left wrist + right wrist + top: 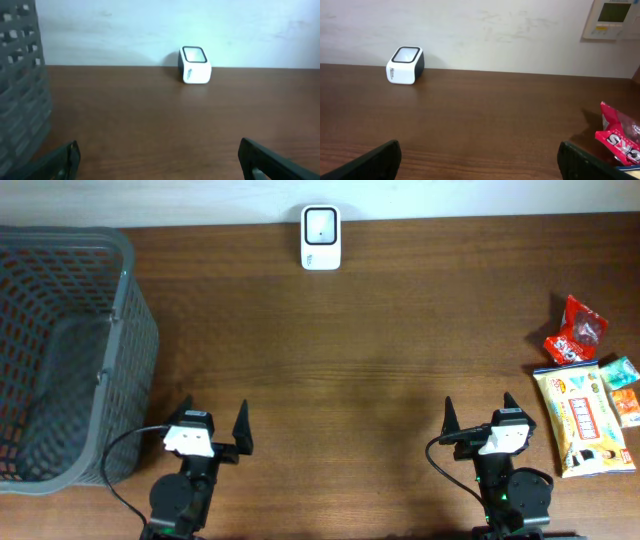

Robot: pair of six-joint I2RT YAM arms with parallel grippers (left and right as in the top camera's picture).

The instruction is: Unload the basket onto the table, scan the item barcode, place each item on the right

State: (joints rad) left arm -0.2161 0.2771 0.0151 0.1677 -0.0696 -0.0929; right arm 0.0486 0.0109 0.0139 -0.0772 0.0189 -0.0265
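Note:
A white barcode scanner (321, 237) stands at the table's far edge, also seen as a scanner (195, 65) in the left wrist view and a scanner (405, 65) in the right wrist view. Snack items lie at the right: a red packet (576, 331), a yellow packet (582, 420) and small packets (622, 388). The red packet (620, 134) shows right of the right gripper's fingers. My left gripper (214, 423) stands open near the front left, holding nothing. My right gripper (481, 418) stands open near the front right, just left of the yellow packet.
A grey plastic basket (60, 350) with a dark handle fills the left side of the table, close to the left arm; its wall (22, 90) shows in the left wrist view. A wall panel (612, 19) hangs behind the table.

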